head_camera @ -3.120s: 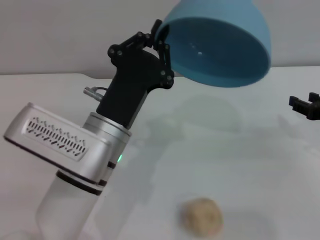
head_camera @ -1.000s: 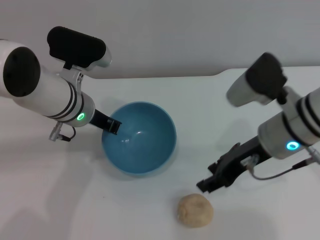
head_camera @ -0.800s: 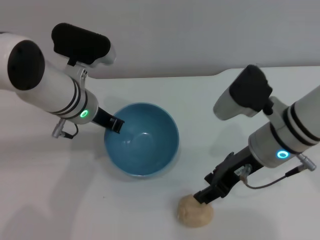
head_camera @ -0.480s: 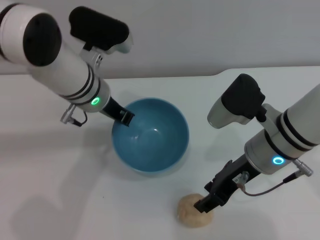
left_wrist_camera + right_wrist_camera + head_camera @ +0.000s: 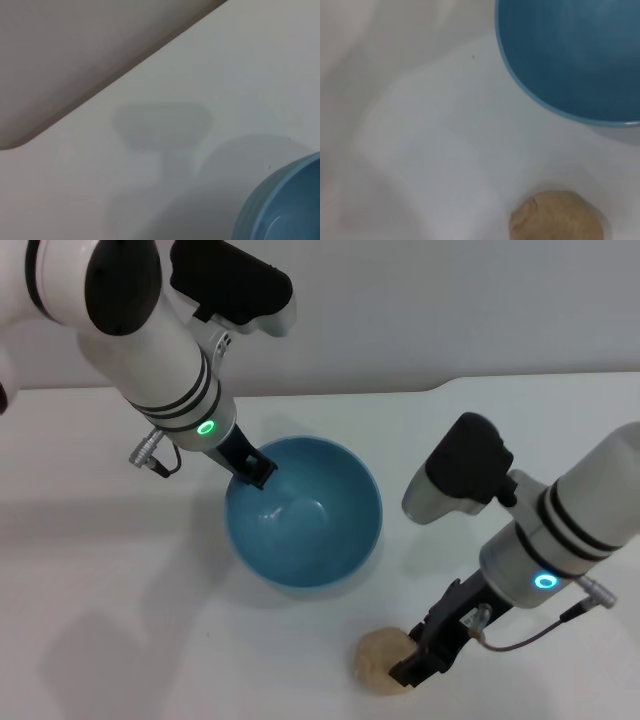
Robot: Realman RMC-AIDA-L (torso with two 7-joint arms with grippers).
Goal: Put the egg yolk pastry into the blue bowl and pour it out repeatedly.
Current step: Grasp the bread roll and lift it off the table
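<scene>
White worktop underneath everything. Blue bowl standing upright near the middle, hollow glossy and bare (nothing inside in either the head view or the right wrist view). Left gripper at the far-left rim of that bowl, fingers seemingly pinched on the edge, though the pinch itself too dark to confirm. Right gripper much nearer the egg yolk pastry, down at its right-hand flank and touching or all but touching it; those fingers partly open. Pastry resting on the worktop at the near edge, well clear of the bowl, nearer the robot and slightly to its right. No long axis to align with (a rough ball), so likely any approach angle good enough. Next, probably: close on the pastry, lift, carry away from the robot and left over the rim.
</scene>
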